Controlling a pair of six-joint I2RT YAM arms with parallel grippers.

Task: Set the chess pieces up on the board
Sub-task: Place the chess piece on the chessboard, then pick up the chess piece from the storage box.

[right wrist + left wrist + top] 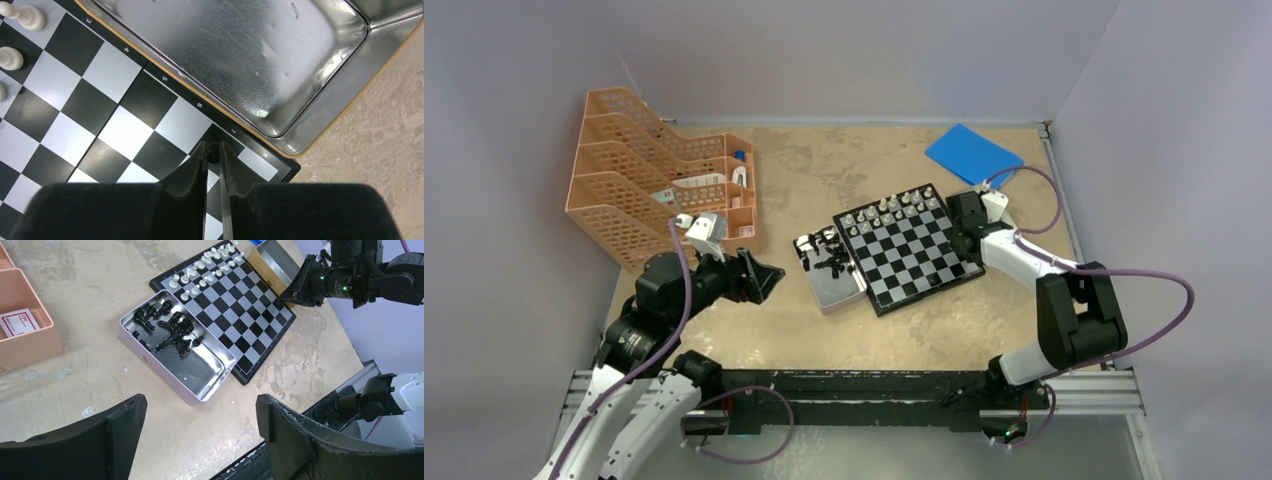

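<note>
The board (912, 262) lies mid-table, with white chess pieces (896, 206) lined up in two rows along its far edge. Black chess pieces (170, 327) lie heaped in a silver tin (202, 375) against the board's left side. My right gripper (213, 149) is low over the board's near right corner (120, 130), shut on a small black piece (213, 158) pinched at its fingertips. In the left wrist view my left gripper (200, 415) hangs open above bare table, short of the tin, with nothing between its fingers.
A second silver tin (240, 60), with nothing in it, sits against the board's right edge. An orange tiered tray rack (654, 180) stands at the back left. A blue flat pad (972, 152) lies at the back right. Grey walls close in the table.
</note>
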